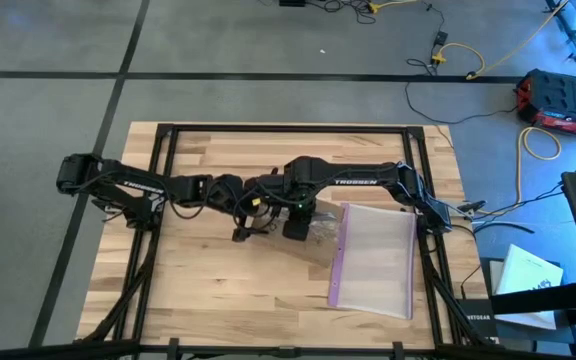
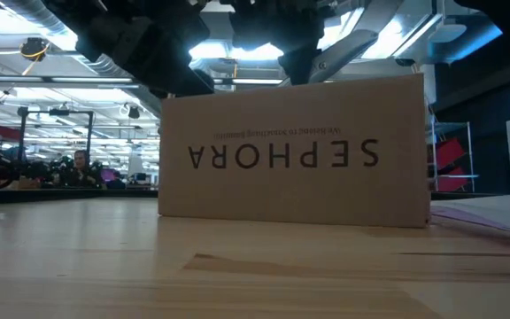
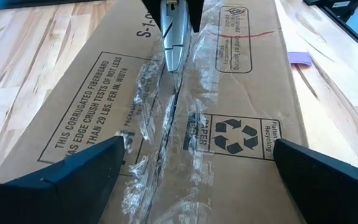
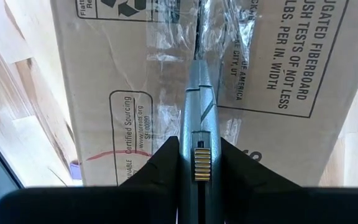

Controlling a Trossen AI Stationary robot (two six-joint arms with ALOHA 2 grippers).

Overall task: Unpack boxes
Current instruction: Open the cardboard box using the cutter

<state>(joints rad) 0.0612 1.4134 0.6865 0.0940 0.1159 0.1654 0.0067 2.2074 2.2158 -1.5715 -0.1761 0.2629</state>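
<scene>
Near the middle of the table (image 1: pixel 218 290) a brown cardboard box (image 3: pixel 185 112) rests with its taped seam upward, the SEPHORA lettering on its side upside down. Its long axis is judged to run toward the table's left and right edges. The tape-cutting step appears in hand: the right gripper (image 4: pixel 197 158) is closed on a grey knife (image 4: pixel 199 112), tip at the seam. The left gripper (image 3: pixel 197 168) is held wide over the box. Next, a steady draw along the seam is called for.
</scene>
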